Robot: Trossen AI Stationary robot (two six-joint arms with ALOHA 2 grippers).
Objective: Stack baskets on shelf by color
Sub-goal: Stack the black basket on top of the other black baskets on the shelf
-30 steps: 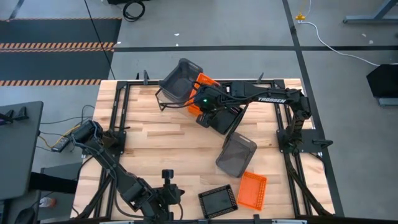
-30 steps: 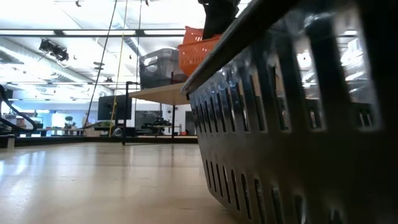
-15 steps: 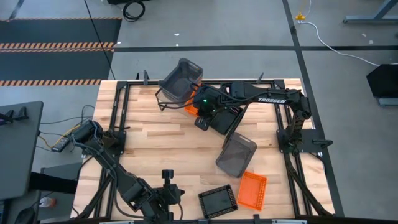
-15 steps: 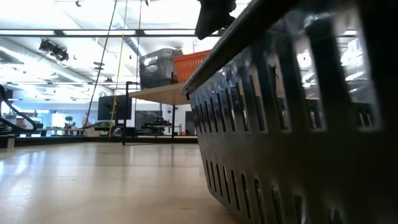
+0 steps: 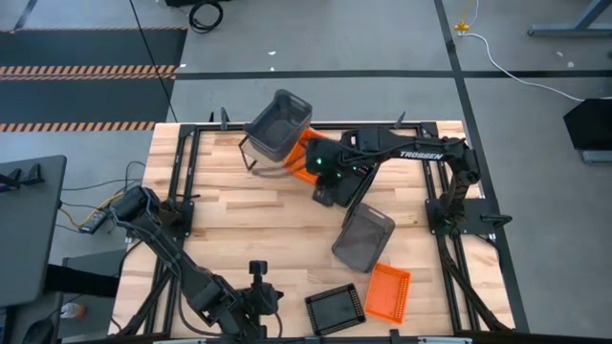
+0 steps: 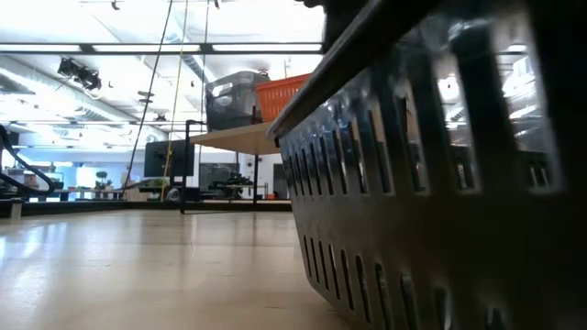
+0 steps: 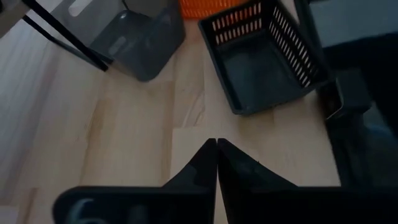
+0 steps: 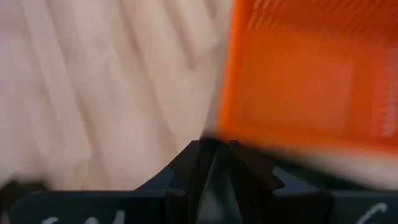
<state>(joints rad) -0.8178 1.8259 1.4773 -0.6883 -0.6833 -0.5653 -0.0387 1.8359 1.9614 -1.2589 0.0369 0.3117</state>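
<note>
Right pincer (image 5: 323, 172), fingers slightly parted, is hovering beside the orange basket (image 5: 308, 153) on the shelf (image 6: 240, 137) (judging: retreat straight, avoiding nudges).

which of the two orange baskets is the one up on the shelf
The orange basket at the table's far edge, beside the grey basket on the shelf. The other orange one lies on the tabletop's near side.

The table (image 5: 239, 220) is pale wood in lengthwise strips, framed in black metal. One grey basket (image 5: 277, 124) sits by a bright orange basket (image 5: 308, 153) — another grey basket (image 5: 363, 236) lies nearer the front, with a second orange slotted basket (image 5: 387, 290) and a black slotted basket (image 5: 335, 309). The arms are dark; the floor mat (image 5: 86, 53) carries orange-and-black hazard stripes.
</note>
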